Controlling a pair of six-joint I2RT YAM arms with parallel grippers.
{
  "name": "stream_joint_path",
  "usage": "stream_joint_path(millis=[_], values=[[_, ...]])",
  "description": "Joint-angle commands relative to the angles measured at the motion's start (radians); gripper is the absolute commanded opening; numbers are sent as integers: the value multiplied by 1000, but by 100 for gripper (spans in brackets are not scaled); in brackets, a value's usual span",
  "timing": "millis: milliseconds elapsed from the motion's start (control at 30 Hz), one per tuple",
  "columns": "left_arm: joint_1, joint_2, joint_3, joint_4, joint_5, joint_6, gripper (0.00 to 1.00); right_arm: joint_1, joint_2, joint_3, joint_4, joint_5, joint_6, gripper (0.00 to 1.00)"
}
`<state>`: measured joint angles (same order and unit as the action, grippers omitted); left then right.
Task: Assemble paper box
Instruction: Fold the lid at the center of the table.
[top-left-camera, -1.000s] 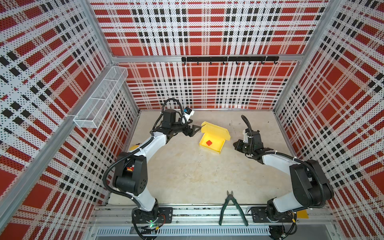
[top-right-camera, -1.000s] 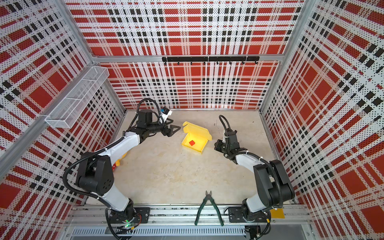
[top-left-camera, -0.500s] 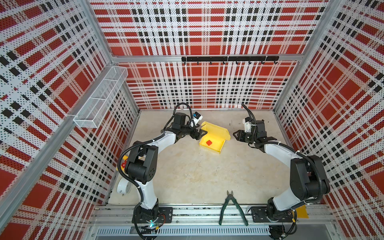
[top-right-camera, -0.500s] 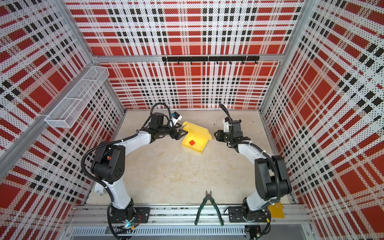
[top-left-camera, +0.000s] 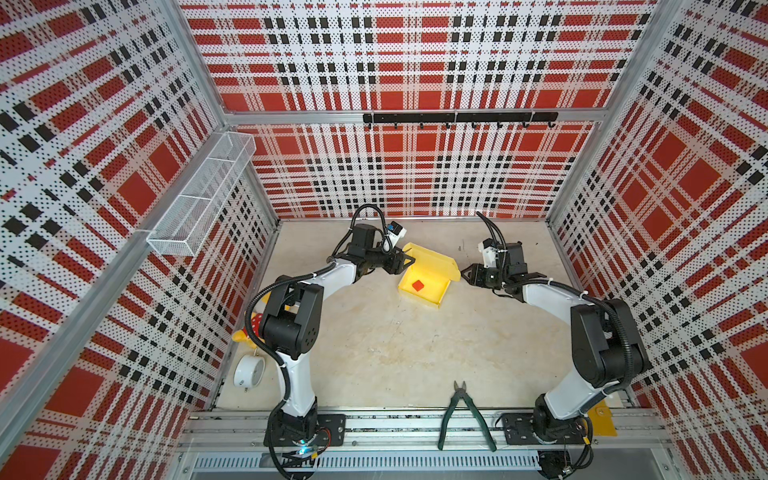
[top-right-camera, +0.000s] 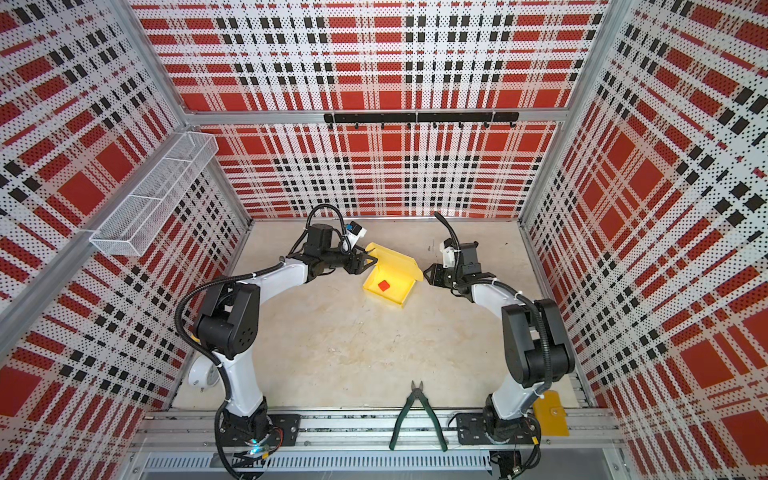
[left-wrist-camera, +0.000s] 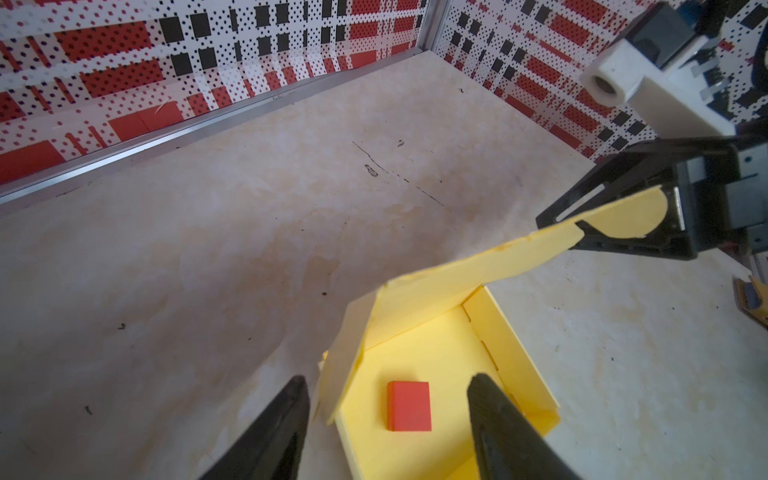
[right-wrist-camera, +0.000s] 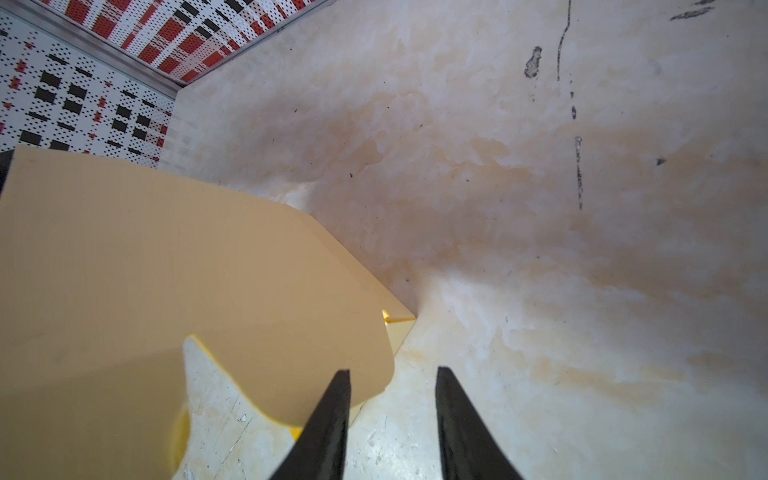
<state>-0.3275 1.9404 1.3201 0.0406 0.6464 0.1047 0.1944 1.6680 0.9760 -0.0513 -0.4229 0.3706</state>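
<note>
**Paper box** (top-left-camera: 434, 293): on the table (top-left-camera: 374, 353), unmoved, between both pincers, lid half raised. A red block (top-left-camera: 418, 285) lies inside.

**Left gripper** (top-left-camera: 405, 262): has drawn in since a second ago. Jaws are wide apart, astride the lid's end flap, gripping nothing.

**Right gripper** (top-left-camera: 467, 274): has come up to the box. Jaws are partly apart with the lid's rounded tab at its tips; contact is unclear.

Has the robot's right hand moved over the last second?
Yes. The right hand went toward the back wall, away from the pliers, and now sits close beside the yellow box.
</note>
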Motion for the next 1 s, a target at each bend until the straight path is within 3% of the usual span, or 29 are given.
stream_joint_path(millis=[0, 67, 200, 400, 667, 967], values=[[5, 12, 10, 31, -4, -39, 62, 0, 10, 2, 58, -30, 4, 37], [5, 14, 10, 31, -12, -43, 57, 2, 7, -1, 60, -35, 4, 37], [4, 28, 20, 30, -16, -47, 57, 4, 3, -10, 64, -41, 2, 37], [4, 67, 62, 12, -12, -24, 65, 3, 0, -13, 50, -42, -10, 37], [-8, 78, 71, -2, -11, -45, 42, 9, -7, -23, 51, -46, -9, 36], [-33, 57, 59, -10, -65, -55, 29, 11, -33, -70, 71, -42, 1, 36]])
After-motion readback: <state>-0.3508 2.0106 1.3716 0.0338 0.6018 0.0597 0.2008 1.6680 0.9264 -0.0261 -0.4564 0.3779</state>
